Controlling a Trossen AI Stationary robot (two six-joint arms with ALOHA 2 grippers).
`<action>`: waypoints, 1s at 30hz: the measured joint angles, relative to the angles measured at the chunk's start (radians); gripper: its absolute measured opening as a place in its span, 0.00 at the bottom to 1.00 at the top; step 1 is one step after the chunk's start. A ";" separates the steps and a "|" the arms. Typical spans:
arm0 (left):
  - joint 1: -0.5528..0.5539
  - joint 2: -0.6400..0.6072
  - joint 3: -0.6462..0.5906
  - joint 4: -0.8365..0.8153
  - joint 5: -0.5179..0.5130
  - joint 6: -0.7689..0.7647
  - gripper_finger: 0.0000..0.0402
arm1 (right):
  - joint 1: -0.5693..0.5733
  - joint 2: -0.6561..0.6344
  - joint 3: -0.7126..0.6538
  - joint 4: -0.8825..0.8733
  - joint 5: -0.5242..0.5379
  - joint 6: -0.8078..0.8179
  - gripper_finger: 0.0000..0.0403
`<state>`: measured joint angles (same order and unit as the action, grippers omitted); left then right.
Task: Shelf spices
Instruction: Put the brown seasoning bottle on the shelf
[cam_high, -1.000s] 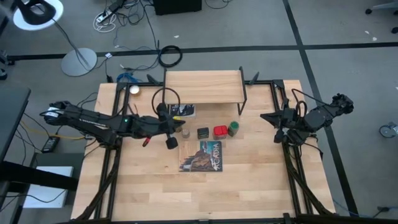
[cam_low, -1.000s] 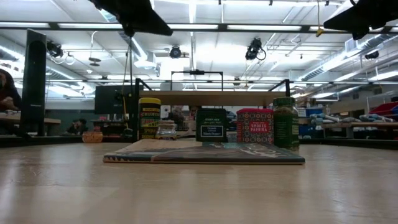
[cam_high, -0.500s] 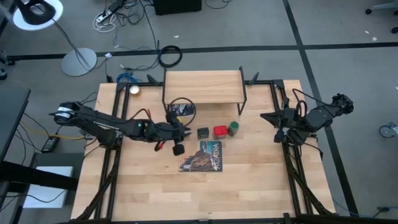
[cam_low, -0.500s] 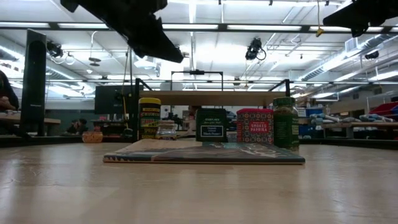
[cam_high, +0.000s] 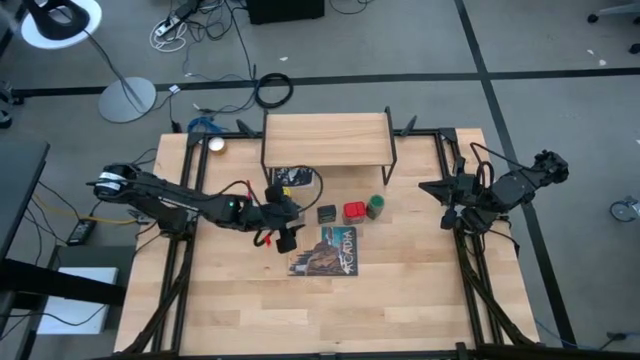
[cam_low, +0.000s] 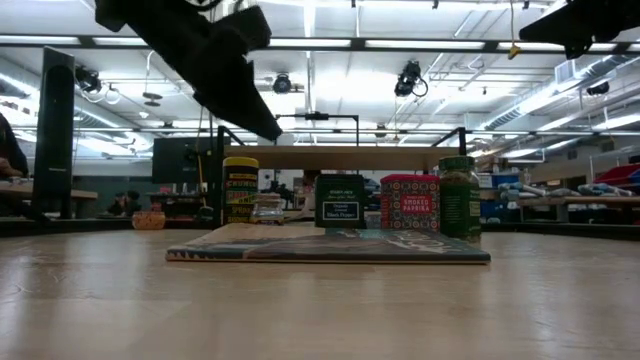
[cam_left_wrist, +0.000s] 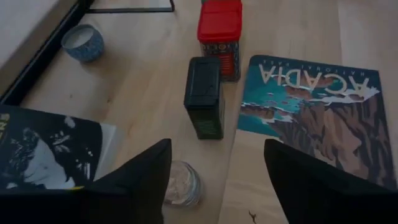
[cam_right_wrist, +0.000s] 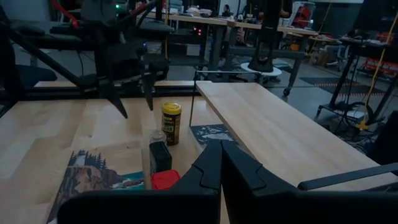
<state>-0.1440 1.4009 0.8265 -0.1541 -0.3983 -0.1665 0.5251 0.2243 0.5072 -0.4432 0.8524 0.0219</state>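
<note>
The spices stand in a row on the table in front of the shelf (cam_high: 325, 140): a yellow-capped jar (cam_right_wrist: 171, 122), a tiny clear jar (cam_left_wrist: 180, 184), a black tin (cam_left_wrist: 204, 96), a red tin (cam_left_wrist: 219, 36) and a green-capped jar (cam_low: 459, 197). My left gripper (cam_left_wrist: 217, 149) hovers open above the clear jar, tilted downward. The jar shows between its fingers, close to one of them, and nothing touches it. My right gripper (cam_right_wrist: 221, 168) waits shut at the table's right side, holding nothing.
A picture-covered book (cam_high: 325, 250) lies flat on the near side of the spice row. A dark printed book (cam_left_wrist: 43, 149) lies under the shelf's front edge. A small blue pot (cam_left_wrist: 83, 42) sits near the shelf's leg. Bare tabletop (cam_high: 250, 300) spreads toward the near edge.
My left gripper has come down toward the clear jar. It has tipped its fingers further downward and has opened from shut. The spices have stayed where they were.
</note>
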 joint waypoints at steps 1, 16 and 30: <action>0.000 0.008 0.000 -0.001 0.001 0.000 0.66 | 0.000 0.000 0.000 -0.001 0.000 0.000 0.01; 0.014 0.313 0.333 -0.421 -0.030 0.242 0.63 | 0.000 0.000 0.000 0.000 0.001 0.000 0.01; 0.147 0.375 0.447 -0.637 0.101 0.162 0.64 | 0.000 0.000 0.000 0.000 -0.010 -0.014 0.01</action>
<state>0.0032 1.7760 1.2738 -0.7913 -0.2975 -0.0044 0.5248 0.2244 0.5072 -0.4433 0.8422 0.0079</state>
